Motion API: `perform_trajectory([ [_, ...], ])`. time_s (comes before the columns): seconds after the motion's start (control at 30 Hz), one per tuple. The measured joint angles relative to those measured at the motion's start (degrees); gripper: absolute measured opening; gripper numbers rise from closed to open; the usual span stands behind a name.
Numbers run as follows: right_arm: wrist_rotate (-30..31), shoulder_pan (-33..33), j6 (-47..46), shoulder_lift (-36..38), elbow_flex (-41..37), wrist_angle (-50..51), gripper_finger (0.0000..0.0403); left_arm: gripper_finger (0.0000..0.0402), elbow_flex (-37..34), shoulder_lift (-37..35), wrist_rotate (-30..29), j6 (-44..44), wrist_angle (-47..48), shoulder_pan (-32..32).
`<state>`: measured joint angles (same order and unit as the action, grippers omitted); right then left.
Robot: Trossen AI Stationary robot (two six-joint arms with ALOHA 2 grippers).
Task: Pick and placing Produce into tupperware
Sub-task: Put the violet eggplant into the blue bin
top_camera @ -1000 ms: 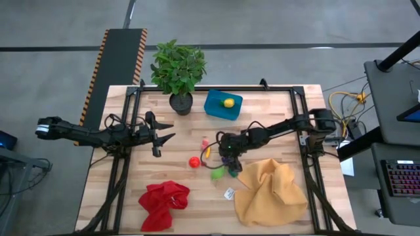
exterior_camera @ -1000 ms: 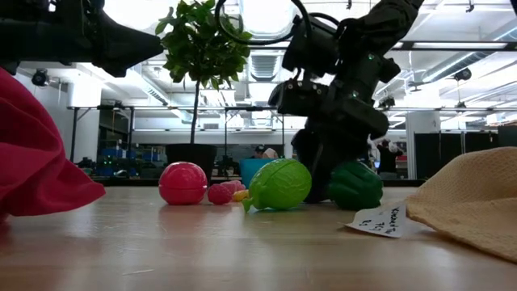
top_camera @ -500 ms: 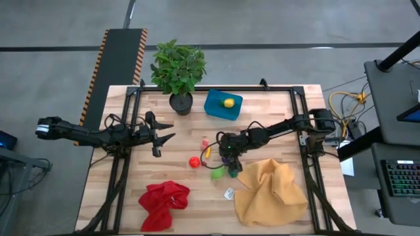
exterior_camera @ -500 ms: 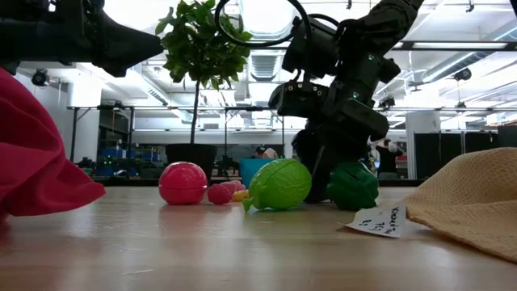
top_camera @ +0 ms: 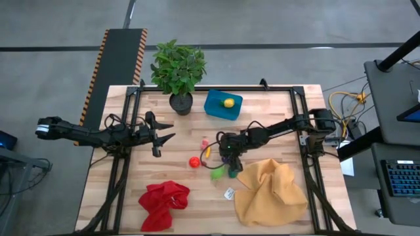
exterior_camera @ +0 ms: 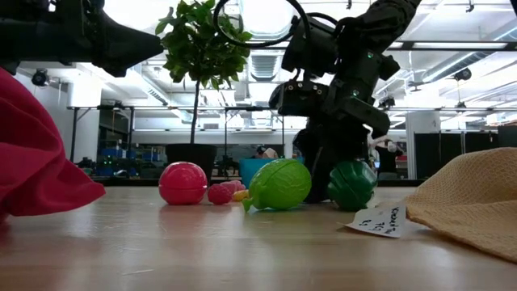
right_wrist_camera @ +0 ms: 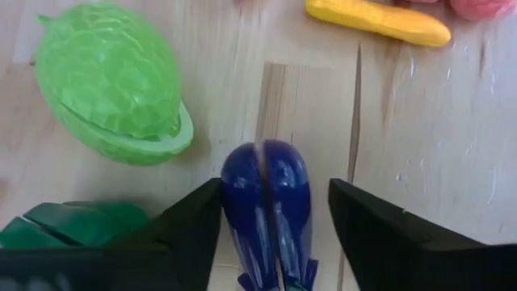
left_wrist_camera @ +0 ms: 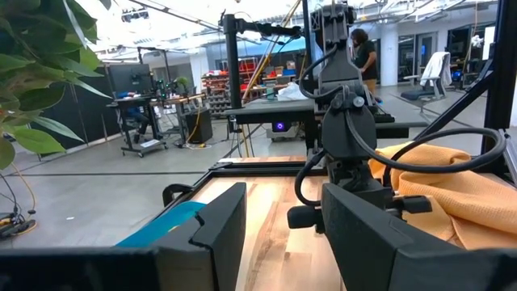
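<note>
The teal tupperware [top_camera: 222,105] stands at the far middle of the table with a yellow toy [top_camera: 228,102] inside. The other produce lies mid-table: a red ball [top_camera: 194,162], a pink piece [top_camera: 205,143], a yellow piece [top_camera: 207,152], a light green toy [top_camera: 216,174], a dark green toy [top_camera: 233,172] and a purple eggplant [right_wrist_camera: 266,202]. My right gripper [top_camera: 227,156] is open, low over the table, with the eggplant between its fingers. The dark green toy [right_wrist_camera: 73,222] lies just outside one finger. My left gripper [top_camera: 164,137] hovers open at the table's left. My right gripper [right_wrist_camera: 271,242] points down from above, its open fingers on either side of the eggplant, which lies on the table along the gap. One finger [right_wrist_camera: 190,230] stands right at the eggplant's side [right_wrist_camera: 230,194]; whether it touches, I cannot tell. The other finger stands apart from it.
A potted plant [top_camera: 178,72] stands left of the tub. A red cloth [top_camera: 164,203] and a mustard-yellow cloth [top_camera: 272,191] lie near the front edge, with a small white tag [top_camera: 229,193] between them. Black frame rails [top_camera: 121,177] run along the table's sides.
The dark green toy beside my right gripper has turned a little where it lies and looks rounder in the low view. My right gripper has closed partway.
</note>
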<state>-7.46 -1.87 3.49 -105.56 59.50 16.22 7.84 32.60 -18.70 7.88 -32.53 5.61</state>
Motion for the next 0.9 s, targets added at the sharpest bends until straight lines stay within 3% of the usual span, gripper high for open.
perform_trajectory([
  [0.33, 0.0, 0.0, 1.5, 0.0, 3.2, 4.1, 0.0127, 0.0148, 0.0, 0.0, 0.0, 0.0, 0.0, 0.0],
  [0.57, 0.5, 0.0, 2.1, 0.0, 5.0, 6.8, 0.0130, 0.0148, 0.0, 0.0, 0.0, 0.0, 0.0, 0.0],
  [0.9, 13.6, 0.7, 4.6, 1.3, 8.4, 8.7, 0.0121, 0.0148, 0.0, 0.0, 0.0, 0.0, 0.0, 0.0],
])
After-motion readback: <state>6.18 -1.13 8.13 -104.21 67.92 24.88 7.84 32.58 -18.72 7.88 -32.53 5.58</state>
